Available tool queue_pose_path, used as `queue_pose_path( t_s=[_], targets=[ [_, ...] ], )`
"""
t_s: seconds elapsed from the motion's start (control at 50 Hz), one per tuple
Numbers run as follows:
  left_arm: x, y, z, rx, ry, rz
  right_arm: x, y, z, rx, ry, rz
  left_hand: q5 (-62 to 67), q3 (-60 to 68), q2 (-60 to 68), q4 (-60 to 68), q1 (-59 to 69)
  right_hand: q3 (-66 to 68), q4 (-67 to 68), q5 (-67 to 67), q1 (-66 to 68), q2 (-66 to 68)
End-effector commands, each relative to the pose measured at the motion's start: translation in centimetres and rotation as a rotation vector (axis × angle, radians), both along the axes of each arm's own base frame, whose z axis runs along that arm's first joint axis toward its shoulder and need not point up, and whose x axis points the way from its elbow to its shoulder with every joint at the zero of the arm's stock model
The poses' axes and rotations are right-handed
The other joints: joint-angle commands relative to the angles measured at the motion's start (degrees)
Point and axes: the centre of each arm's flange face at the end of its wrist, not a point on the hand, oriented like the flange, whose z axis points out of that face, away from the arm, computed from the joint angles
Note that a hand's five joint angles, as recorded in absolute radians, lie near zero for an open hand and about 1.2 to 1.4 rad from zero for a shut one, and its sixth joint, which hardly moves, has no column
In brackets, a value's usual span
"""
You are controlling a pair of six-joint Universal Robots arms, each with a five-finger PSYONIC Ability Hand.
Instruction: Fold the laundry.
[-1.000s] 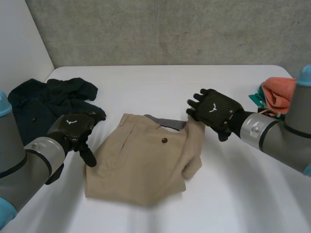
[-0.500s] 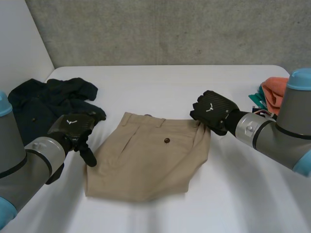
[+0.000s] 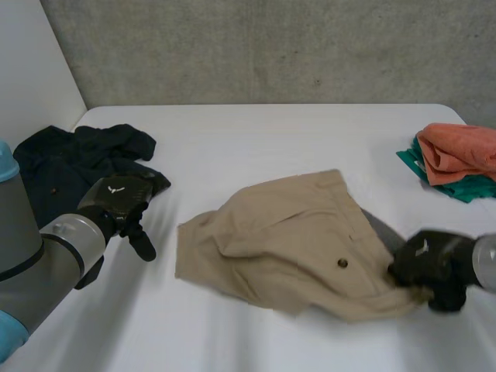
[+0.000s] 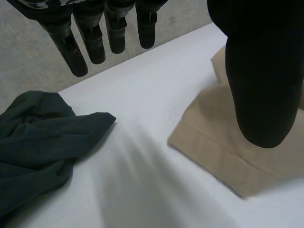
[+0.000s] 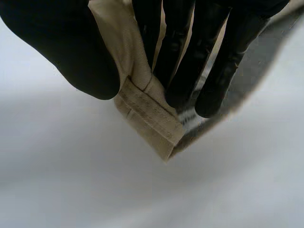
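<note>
A white table (image 3: 256,139) took up the foreground, its far corners rounded. Behind it stood a rough grey concrete wall (image 3: 271,50), speckled and unpainted. A smooth white wall (image 3: 31,70) met it on the left side. Soft, even light lay across the tabletop.

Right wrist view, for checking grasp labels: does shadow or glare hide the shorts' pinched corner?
Right wrist view: no glare; the shorts corner is lit and plain, pinched in the right robot hand, its shadow faint on the table beside it. Head view: light even, no glare.
</note>
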Motion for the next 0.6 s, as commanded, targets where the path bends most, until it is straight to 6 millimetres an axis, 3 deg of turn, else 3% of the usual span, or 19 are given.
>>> queue_pose_path(
  t_s=[0.02,0.12,0.26,0.36,0.48,0.6],
  targets=[
    [0.0,0.0,0.0,-0.001,0.001,-0.001,0.7,-0.2,3.2,-0.094,-0.099,0.01,-0.93,-0.28,0.09,0.12,0.6,-47.6,-47.1,-44.07,-33.72,-45.46],
    [-0.1,-0.2,-0.1,0.001,-0.001,-0.003,0.3,-3.0,6.1,-0.267,-0.161,-0.076,-0.93,-0.28,0.09,0.12,0.61,-55.39,-54.89,-51.86,-41.5,-53.24],
    [-0.7,-1.5,-1.0,-0.018,0.001,-0.006,0.5,-3.4,9.4,-0.393,-0.204,-0.086,0.58,1.23,1.59,1.63,2.11,-54.71,-54.21,-51.18,-40.83,-52.57],
    [-1.5,-2.7,-2.0,-0.016,-0.002,-0.019,1.2,-3.9,10.0,-0.414,-0.268,-0.103,1.42,2.08,2.44,2.47,2.96,-54.54,-54.04,-51.02,-40.66,-52.4],
    [-3.4,-3.1,-3.7,0.017,-0.014,-0.065,4.9,-6.7,6.5,-0.357,-0.367,-0.096,5.29,5.94,6.31,6.34,6.82,-48.34,-47.84,-44.82,-34.46,-46.2],
    [-5.4,-3.0,-5.8,0.05,-0.033,-0.117,7.2,-8.4,2.8,-0.278,-0.407,-0.101,7.14,7.79,8.16,8.19,8.68,-45.96,-45.47,-42.44,-32.08,-43.82]
  ],
)
